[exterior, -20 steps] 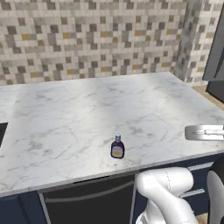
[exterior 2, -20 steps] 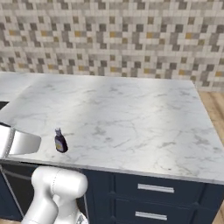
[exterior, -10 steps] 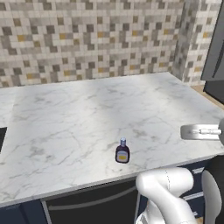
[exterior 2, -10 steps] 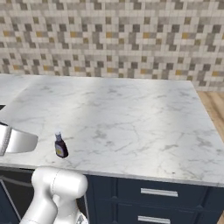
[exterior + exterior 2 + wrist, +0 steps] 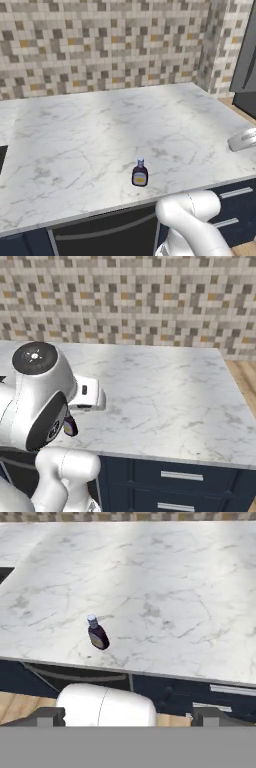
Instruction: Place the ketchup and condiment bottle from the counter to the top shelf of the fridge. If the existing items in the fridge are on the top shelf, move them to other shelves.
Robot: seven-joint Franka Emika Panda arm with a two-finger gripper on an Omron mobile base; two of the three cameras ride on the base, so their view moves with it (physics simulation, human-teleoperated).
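So here's the setup. On the marble tabletop [image 5: 75,130] a small dark condiment bottle [image 5: 140,173] with a pale cap and yellowish label stands upright, near the front edge and a bit left of the tabletop's middle. In the right base view the bottle [image 5: 70,427] peeks out from behind the arm's big white joint. Right of it the marble is bare. Mosaic tile wall [image 5: 100,45] runs along the far side, navy drawers [image 5: 180,481] sit under the front edge. The tool [image 5: 127,717] hangs out in front of the tabletop, well apart from the bottle [image 5: 98,634], fingers spread wide, holding nothing.
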